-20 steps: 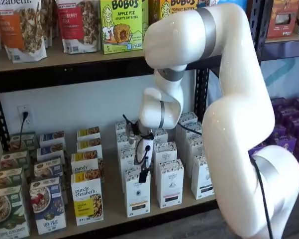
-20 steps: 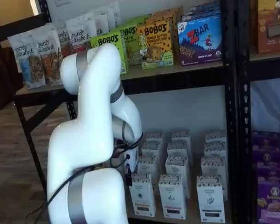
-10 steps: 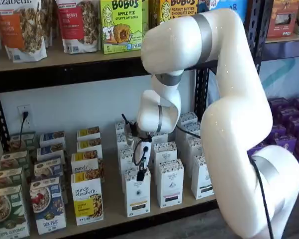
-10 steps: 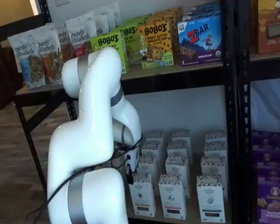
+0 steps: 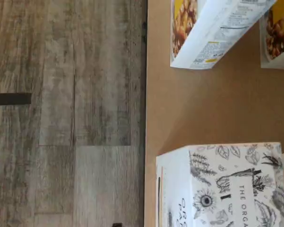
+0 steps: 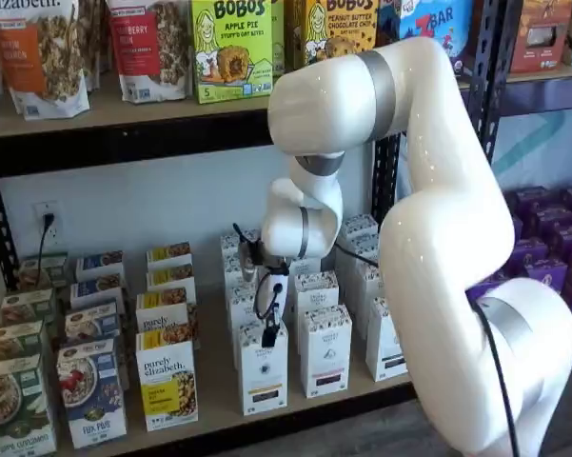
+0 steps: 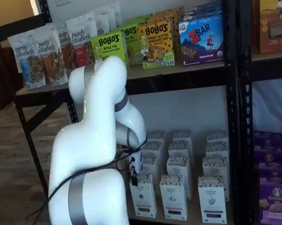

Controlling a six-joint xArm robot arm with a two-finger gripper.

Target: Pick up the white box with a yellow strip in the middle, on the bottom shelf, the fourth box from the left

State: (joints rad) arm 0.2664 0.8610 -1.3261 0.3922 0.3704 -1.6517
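Several look-alike cartons crowd the white box [image 6: 263,367] at the bottom shelf [image 6: 219,405] front; the gripper [image 6: 268,333], spread wide just above it, could snag a neighbour.

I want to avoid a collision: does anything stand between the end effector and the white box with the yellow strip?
Nothing visible does. In a shelf view the end effector hangs just above the white box on the bottom shelf, no carton between them.
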